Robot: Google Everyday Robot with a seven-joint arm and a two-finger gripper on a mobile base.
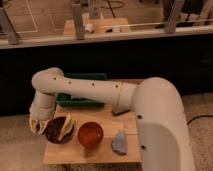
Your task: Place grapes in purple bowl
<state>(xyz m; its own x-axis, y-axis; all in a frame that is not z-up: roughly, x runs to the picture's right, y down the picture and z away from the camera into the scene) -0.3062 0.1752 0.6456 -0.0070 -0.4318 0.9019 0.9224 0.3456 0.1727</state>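
Observation:
The purple bowl [56,134] sits at the front left of the small wooden table [105,152], with a yellowish item [65,127] lying in it. My gripper [38,125] hangs low at the bowl's left rim, at the table's left edge. The grapes show at the gripper's tips. My white arm [95,90] reaches across from the right, over the back of the table.
An orange-red bowl [90,134] stands just right of the purple bowl. A grey lumpy object [119,142] lies at the front right. A green tray [82,102] at the back is mostly covered by my arm. A dark counter runs behind the table.

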